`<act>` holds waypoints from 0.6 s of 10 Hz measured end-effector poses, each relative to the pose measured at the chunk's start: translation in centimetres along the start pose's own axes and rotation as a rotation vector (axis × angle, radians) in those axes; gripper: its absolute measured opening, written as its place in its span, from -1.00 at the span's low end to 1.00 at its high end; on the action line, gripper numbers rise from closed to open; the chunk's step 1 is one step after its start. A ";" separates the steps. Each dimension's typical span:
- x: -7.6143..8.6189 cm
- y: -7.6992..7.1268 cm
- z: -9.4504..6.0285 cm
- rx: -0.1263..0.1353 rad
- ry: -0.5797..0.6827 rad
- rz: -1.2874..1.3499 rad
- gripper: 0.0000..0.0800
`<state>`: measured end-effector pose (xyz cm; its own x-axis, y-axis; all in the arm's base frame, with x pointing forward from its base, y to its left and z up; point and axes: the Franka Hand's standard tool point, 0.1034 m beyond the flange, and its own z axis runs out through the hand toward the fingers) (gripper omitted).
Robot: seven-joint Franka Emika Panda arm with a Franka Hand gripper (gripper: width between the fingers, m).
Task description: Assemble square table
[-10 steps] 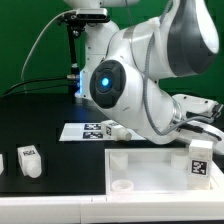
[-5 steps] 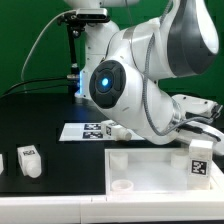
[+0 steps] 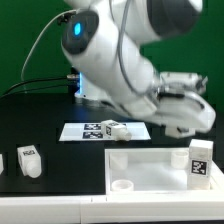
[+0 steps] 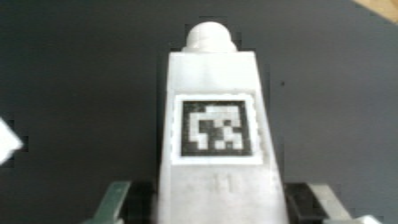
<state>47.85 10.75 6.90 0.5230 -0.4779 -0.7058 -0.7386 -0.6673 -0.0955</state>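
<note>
— Did we read any words, numbers or brands?
— None. We found only black-and-white square tags, no lettering: one on the leg, several on the marker board, one on a second leg at the exterior view's left.

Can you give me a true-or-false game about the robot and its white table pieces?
1. The hand has a white leg between its fingers. True.
2. That white leg carries a black-and-white tag. True.
3. The table top is black. False: it is white. The bench under it is black.
4. No leg stands on the table top. False: a tagged corner leg stands upright on it, at the exterior view's right.
5. The loose leg at the exterior view's left lies on the table top. False: it rests on the black bench, apart from the top.
</note>
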 end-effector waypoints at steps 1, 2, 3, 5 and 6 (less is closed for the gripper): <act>-0.1 -0.8 -1.6 -0.004 0.089 -0.026 -0.29; 0.2 -0.7 -0.9 0.001 0.147 -0.027 -0.29; 0.6 -1.0 -0.7 0.010 0.218 -0.019 -0.29; 1.2 0.5 -1.2 0.026 0.333 -0.056 -0.29; 1.2 0.6 -3.9 0.030 0.373 -0.093 -0.29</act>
<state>49.67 7.51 8.75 0.7028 -0.5952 -0.3897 -0.6904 -0.7029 -0.1714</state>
